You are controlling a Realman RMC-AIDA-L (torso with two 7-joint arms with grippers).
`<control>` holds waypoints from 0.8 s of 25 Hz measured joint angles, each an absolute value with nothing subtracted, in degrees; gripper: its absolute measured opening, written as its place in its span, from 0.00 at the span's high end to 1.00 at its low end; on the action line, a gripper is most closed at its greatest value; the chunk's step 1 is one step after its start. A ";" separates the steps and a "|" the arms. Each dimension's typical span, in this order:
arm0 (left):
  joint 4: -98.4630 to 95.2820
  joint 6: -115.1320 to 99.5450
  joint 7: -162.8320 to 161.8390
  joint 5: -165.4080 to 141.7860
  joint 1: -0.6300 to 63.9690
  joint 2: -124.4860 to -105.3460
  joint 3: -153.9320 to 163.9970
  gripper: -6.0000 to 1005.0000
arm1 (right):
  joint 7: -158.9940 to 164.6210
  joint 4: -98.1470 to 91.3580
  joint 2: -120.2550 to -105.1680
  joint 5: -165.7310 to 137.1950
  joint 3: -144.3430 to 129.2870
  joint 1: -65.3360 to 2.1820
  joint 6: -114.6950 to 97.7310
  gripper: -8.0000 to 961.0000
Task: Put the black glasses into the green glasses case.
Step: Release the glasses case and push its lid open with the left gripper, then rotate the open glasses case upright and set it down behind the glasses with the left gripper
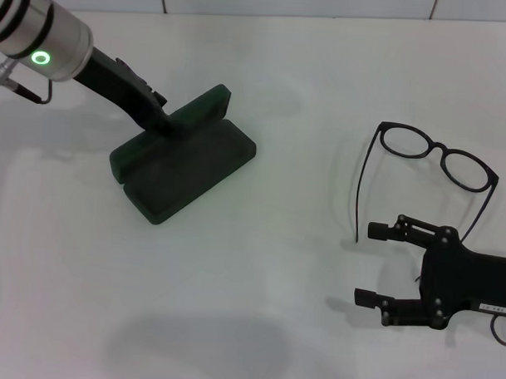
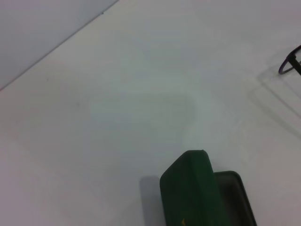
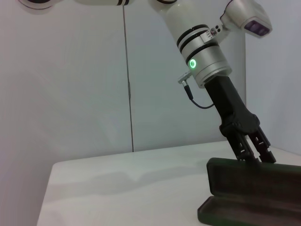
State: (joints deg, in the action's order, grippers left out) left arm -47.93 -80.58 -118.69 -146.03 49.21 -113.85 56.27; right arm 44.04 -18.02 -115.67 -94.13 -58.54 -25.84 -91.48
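Note:
The green glasses case (image 1: 183,166) lies open at the left of the table, its lid (image 1: 202,109) standing up behind the base. My left gripper (image 1: 166,122) reaches down to the lid's edge and is shut on it; the right wrist view shows its fingers (image 3: 250,149) straddling the top of the lid of the case (image 3: 254,188). The left wrist view shows the lid's green rim (image 2: 188,188) and dark lining. The black glasses (image 1: 441,154) lie unfolded at the right, lenses far, temples toward me. My right gripper (image 1: 368,264) hovers open just near of them, nothing between its fingers.
White tabletop (image 1: 284,265) all around, with a bare stretch between case and glasses. A white wall (image 3: 94,84) rises behind the table's far edge. A sliver of the glasses frame (image 2: 291,63) shows in the left wrist view.

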 joint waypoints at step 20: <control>-48.86 -78.05 -117.53 -147.09 48.40 -114.78 58.45 0.73 | 44.03 -18.21 -115.66 -94.13 -58.53 -25.72 -91.14 0.09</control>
State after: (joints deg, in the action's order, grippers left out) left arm -48.86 -78.05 -117.53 -147.09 48.40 -114.78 58.45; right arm 44.03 -18.21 -115.66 -94.13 -58.53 -25.72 -91.14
